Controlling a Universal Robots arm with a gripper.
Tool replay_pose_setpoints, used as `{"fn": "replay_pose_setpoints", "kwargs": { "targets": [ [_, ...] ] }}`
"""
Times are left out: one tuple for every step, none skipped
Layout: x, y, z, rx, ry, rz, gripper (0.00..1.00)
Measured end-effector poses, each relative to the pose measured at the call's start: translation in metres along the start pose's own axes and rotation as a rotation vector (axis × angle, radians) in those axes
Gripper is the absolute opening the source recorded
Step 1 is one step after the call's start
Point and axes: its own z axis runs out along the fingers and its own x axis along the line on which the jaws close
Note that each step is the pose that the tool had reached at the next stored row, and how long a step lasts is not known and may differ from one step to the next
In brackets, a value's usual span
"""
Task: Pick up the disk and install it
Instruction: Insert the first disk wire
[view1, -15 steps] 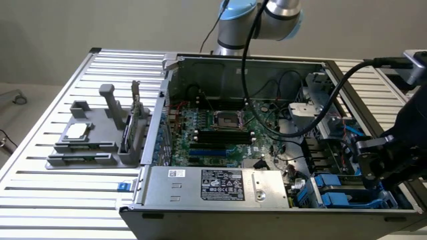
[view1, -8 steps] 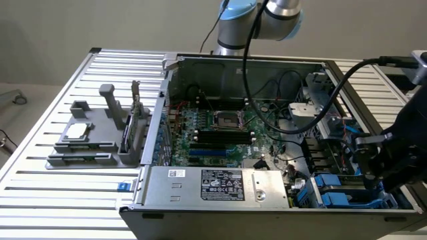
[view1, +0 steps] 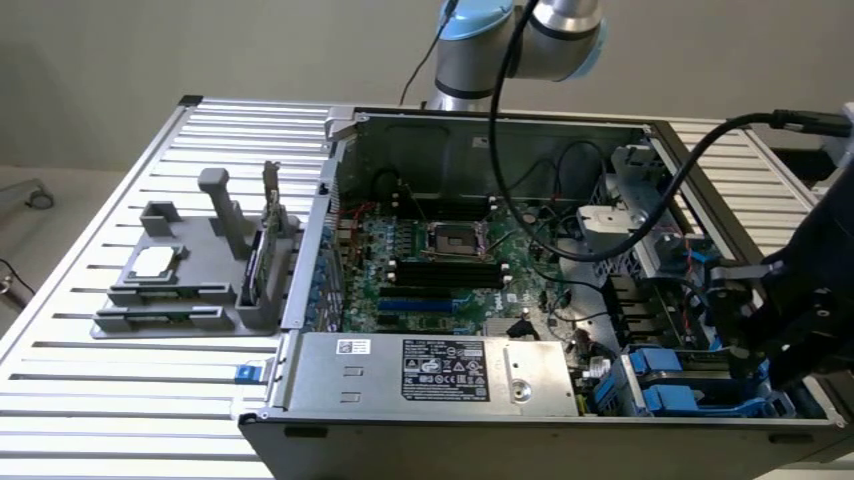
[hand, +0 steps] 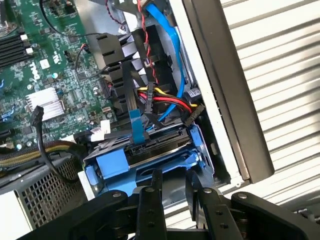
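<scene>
Disk (hand: 145, 165) lies just ahead of our hand (hand: 173, 176), whose grip we cannot tell; we judge installing underway, and seating it calls for a straight, downward push.

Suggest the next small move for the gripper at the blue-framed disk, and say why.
Probably a short, slow push of the disk deeper into the case: it already lies in the corner, the gripper sits at its near edge, and cables crowd its far end. Full seating can't be judged.
</scene>
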Motion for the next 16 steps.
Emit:
{"fn": "replay_pose_setpoints", "kwargs": {
  "targets": [
    [0.0000, 0.0000, 0.0000, 0.0016, -0.0007, 0.016, 0.33],
    [0.0000, 0.0000, 0.0000, 0.0032, -0.0015, 0.033, 0.33],
    [0.0000, 0.0000, 0.0000, 0.0050, -0.0023, 0.049, 0.33],
    [0.0000, 0.0000, -0.0001, 0.0067, -0.0031, 0.065, 0.33],
    [0.0000, 0.0000, 0.0000, 0.0083, -0.0038, 0.082, 0.33],
    [0.0000, 0.0000, -0.0001, 0.0097, -0.0046, 0.098, 0.33],
    [0.0000, 0.0000, 0.0000, 0.0110, -0.0052, 0.113, 0.33],
    [0.0000, 0.0000, 0.0000, 0.0118, -0.0056, 0.129, 0.33],
    [0.0000, -0.0001, 0.0000, 0.0121, -0.0056, 0.143, 0.33],
    [0.0000, -0.0001, 0.0000, 0.0120, -0.0056, 0.156, 0.33],
    [0.0000, 0.0000, 0.0001, 0.0115, -0.0054, 0.168, 0.33],
    [0.0001, 0.0000, 0.0003, 0.0109, -0.0051, 0.180, 0.33],
    [0.0001, 0.0000, 0.0008, 0.0100, -0.0046, 0.193, 0.33],
    [0.0002, 0.0000, 0.0016, 0.0087, -0.0040, 0.205, 0.33],
    [0.0003, -0.0001, 0.0023, 0.0083, -0.0038, 0.217, 0.33],
    [0.0003, -0.0002, 0.0031, 0.0081, -0.0037, 0.229, 0.33]
  ]
}}
